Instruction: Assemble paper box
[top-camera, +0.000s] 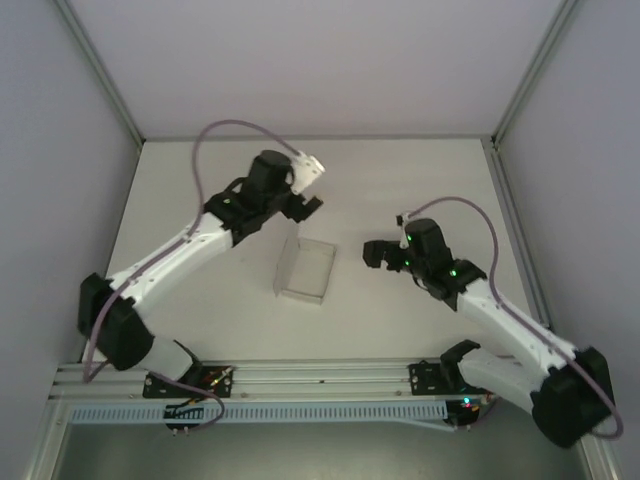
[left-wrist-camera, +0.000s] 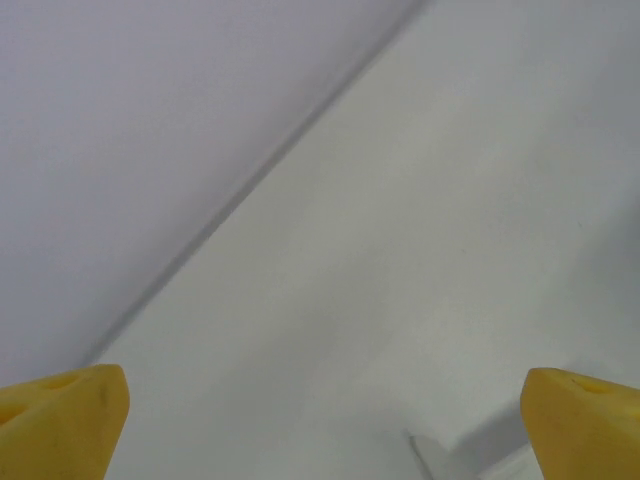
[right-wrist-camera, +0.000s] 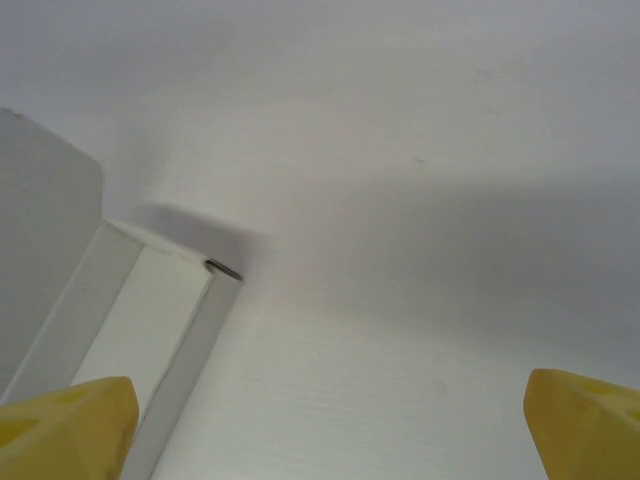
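Observation:
The paper box (top-camera: 305, 268) stands in the middle of the white table (top-camera: 200, 170) as a small, pale, open-topped tray with upright walls. My left gripper (top-camera: 303, 207) hovers just behind its far end, open and holding nothing. To the box's right, a short gap away, my right gripper (top-camera: 371, 255) is open and holds nothing. The left wrist view has yellow fingertips (left-wrist-camera: 62, 425) spread wide over bare table, with a box corner (left-wrist-camera: 432, 455) at the bottom edge. The right wrist view has wide-apart yellow fingertips (right-wrist-camera: 585, 425) and the box (right-wrist-camera: 150, 330) at the left.
An aluminium rail (top-camera: 330, 378) with the two arm bases runs along the near edge. Pale enclosure walls (top-camera: 60, 150) and metal corner posts (top-camera: 520, 90) close off the left, back and right sides. Cables loop over both arms.

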